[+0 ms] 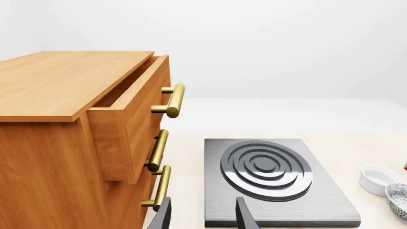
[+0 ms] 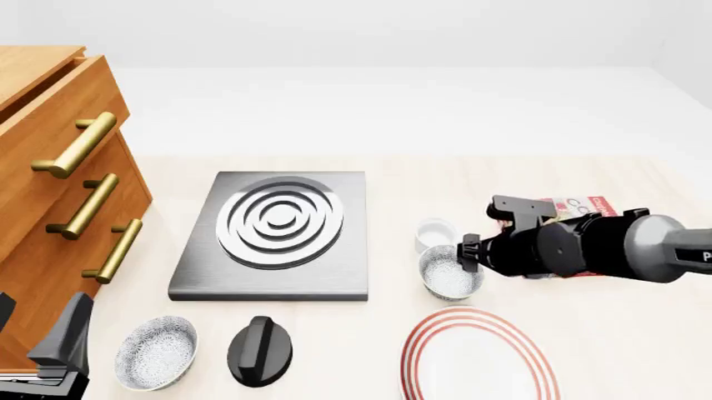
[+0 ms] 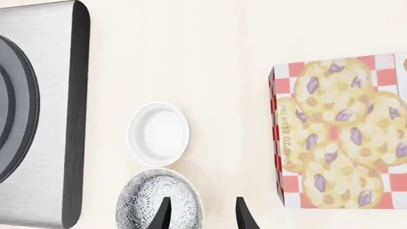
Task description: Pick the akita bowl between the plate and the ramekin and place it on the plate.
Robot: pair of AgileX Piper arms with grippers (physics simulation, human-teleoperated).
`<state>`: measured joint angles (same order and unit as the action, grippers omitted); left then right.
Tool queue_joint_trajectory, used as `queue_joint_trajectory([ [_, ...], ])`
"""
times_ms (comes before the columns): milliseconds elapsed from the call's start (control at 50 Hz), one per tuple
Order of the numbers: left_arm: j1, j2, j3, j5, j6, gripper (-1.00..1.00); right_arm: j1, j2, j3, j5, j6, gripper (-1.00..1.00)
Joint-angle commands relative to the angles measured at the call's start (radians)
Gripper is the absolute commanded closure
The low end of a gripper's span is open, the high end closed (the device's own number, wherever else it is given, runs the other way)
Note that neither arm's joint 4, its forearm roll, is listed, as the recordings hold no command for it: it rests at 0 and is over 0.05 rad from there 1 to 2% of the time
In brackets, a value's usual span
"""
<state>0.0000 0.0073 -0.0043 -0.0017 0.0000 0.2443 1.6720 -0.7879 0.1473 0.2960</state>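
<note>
The akita bowl is sitting on the pale surface, between the ramekin at its 11 o'clock and the red-ringed plate at its 5 o'clock in the front view. It is just beside the ramekin and near the plate's rim, and whether it is touching either one cannot be told. The right gripper is hovering over the bowl's right rim with its fingers standing apart and gripping nothing; in the right wrist view one dark fingertip is lying over the bowl's speckled inside and the other over bare surface beside it. The right arm is reaching in from 3 o'clock, passing in front of a cookie box with a red-and-white checked edge.

The left gripper is hanging low at the front-left corner of the front view, its fingers also spread with nothing between them, pointing towards a grey stove plate with raised concentric rings. A wooden drawer cabinet with brass handles is standing at 9 o'clock of that stove plate, its top drawer pulled slightly out. A second speckled bowl and a black knob are lying side by side near the front edge, at 6 to 7 o'clock of the stove plate.
</note>
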Motion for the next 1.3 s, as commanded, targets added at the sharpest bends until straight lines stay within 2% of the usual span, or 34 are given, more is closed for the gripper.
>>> queue_joint_trajectory([
  [20,0.0,0.0,0.0,0.0,0.0,-1.0,0.003,0.005,0.009,-0.014,0.008,-1.0],
  [520,0.0,0.0,0.0,0.0,0.0,-1.0,0.016,0.032,0.028,-0.041,0.018,-1.0],
  [720,0.0,0.0,0.0,0.0,0.0,-1.0,0.006,0.016,0.033,-0.04,-0.009,-1.0],
  [740,0.0,0.0,0.0,0.0,0.0,-1.0,0.001,0.013,0.036,-0.041,-0.015,1.0],
  [1020,0.0,0.0,0.0,0.0,0.0,-1.0,-0.005,-0.016,0.024,-0.01,-0.029,1.0],
  [1300,0.0,0.0,0.0,0.0,0.0,-1.0,-0.028,-0.183,0.004,0.106,-0.047,1.0],
])
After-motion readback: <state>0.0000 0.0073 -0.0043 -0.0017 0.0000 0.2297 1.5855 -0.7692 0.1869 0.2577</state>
